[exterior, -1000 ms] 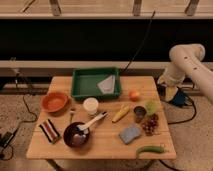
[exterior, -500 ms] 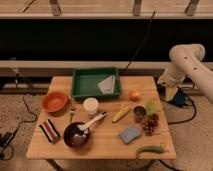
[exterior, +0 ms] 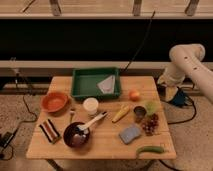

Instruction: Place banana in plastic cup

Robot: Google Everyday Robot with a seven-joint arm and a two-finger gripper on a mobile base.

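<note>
One banana [exterior: 120,113] lies on the table [exterior: 107,144], well apart from the released, empty gripper [exterior: 172,93] beyond its edge.

Matt, pale wooden worktop [exterior: 105,147] with faint grain. Smooth green plastic bin [exterior: 75,86] and a white, paper-like sheet [exterior: 106,84]. Smooth-skinned yellow banana [exterior: 120,113], pale lime plastic cup [exterior: 151,107], dark metallic cup [exterior: 139,114]. The gripper [exterior: 172,93], on a smooth white arm [exterior: 187,60], hangs beyond the worktop's right edge.
</note>
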